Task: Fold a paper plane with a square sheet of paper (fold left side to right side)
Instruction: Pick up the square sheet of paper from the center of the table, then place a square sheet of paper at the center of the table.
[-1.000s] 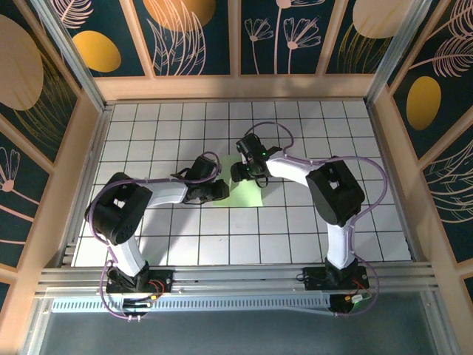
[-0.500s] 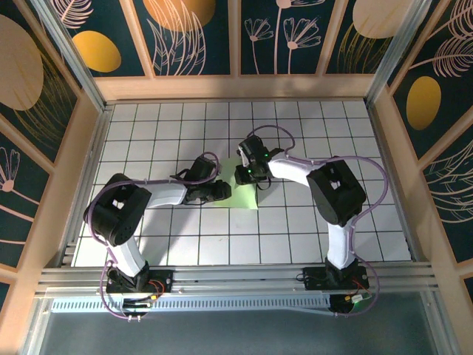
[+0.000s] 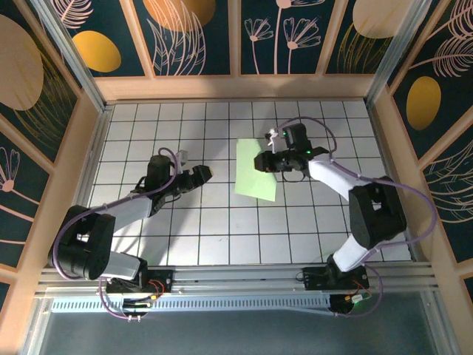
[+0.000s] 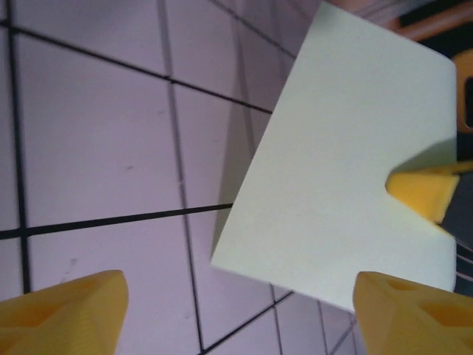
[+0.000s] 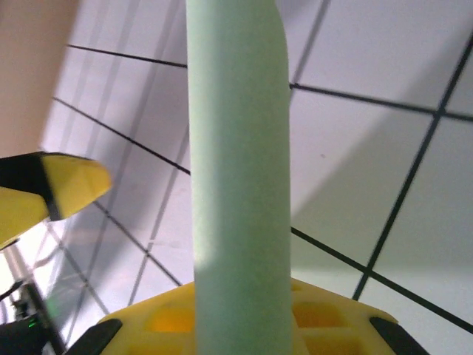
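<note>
The light green square sheet of paper shows as a tall rectangle near the table's middle. In the left wrist view the sheet of paper is raised off the tiles and casts a shadow under its left edge. My right gripper is shut on its right edge. One of its yellow fingers overlaps the paper. In the right wrist view the paper rises as a narrow strip from my right gripper. My left gripper stands open to the left, apart from the sheet, and nothing lies between its fingers.
The white gridded table is walled by wooden panels on the left, back and right. Both arm bases sit on the rail at the near edge. My left gripper's yellow finger shows at the left of the right wrist view.
My left gripper has opened, let go of the paper and drawn back to the left. My right gripper has closed on the sheet and carried it right and toward the back.
</note>
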Motion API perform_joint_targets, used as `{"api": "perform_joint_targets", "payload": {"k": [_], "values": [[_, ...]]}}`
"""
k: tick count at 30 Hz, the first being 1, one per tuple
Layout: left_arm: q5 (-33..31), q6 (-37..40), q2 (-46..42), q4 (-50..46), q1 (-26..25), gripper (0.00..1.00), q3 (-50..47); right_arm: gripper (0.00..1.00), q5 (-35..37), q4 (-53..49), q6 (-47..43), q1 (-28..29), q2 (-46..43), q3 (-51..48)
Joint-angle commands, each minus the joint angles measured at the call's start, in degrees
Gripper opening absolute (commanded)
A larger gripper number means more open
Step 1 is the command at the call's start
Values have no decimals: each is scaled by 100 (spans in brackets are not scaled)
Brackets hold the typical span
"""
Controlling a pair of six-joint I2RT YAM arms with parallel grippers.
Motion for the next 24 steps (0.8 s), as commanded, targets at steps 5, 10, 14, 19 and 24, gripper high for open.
{"api": "perform_joint_targets", "payload": {"k": [5, 10, 14, 19, 24], "values": [[1515, -419, -286, 2640, 45, 93, -268, 21, -2133, 122, -546, -112, -920, -140], [1794, -288, -477, 2861, 46, 99, -144, 21, -2866, 404, -344, -87, -1344, -114], [1957, -153, -585, 2880, 36, 99, -30, 20, -3161, 550, -203, 55, -1512, -42], [2097, 19, -570, 2739, -3, 99, 189, 20, -3350, 913, 66, 348, -1554, 34], [2258, 209, -469, 2518, -106, 98, 498, 20, -3330, 1145, 211, 504, -1446, 44]]}}
